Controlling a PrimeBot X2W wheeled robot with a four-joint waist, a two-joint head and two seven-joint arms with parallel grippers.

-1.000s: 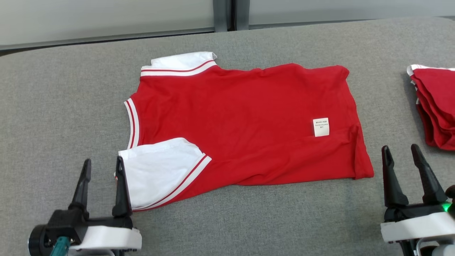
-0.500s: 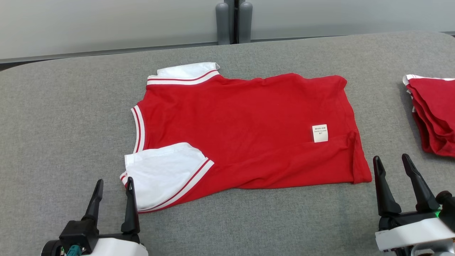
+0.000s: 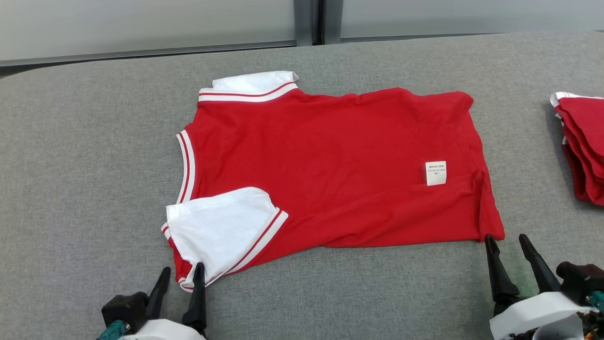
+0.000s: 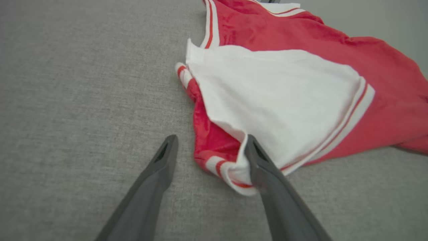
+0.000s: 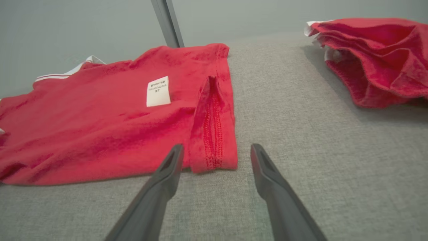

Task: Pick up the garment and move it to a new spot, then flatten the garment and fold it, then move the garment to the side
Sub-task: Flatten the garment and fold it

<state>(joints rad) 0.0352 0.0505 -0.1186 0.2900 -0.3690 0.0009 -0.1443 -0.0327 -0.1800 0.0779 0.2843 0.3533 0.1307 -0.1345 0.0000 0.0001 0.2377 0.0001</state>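
From my seat, the left gripper (image 3: 182, 269) sits at 7 o'clock in the head view with its jaws spread and nothing clamped. In the left wrist view, the left gripper (image 4: 210, 139) has the bunched lower corner of the white sleeve (image 4: 274, 97) between its fingers, pressed against one of them, while the other rests on bare grey table (image 3: 94, 141).

The garment (image 3: 330, 165), a red shirt, lies spread at the centre of the table. One white sleeve (image 3: 250, 87) is at 11 o'clock, the other (image 3: 222, 226) is folded over the body at 7 o'clock, and a small white label (image 3: 435, 173) is toward 4 o'clock.

The right gripper (image 3: 506, 238) at 5 o'clock is also released and wide. In the right wrist view, the right gripper (image 5: 217, 147) has the hem corner between its fingertips, not pinched. A stack of folded red clothes (image 3: 583, 141) lies at 3 o'clock, well apart from the shirt.
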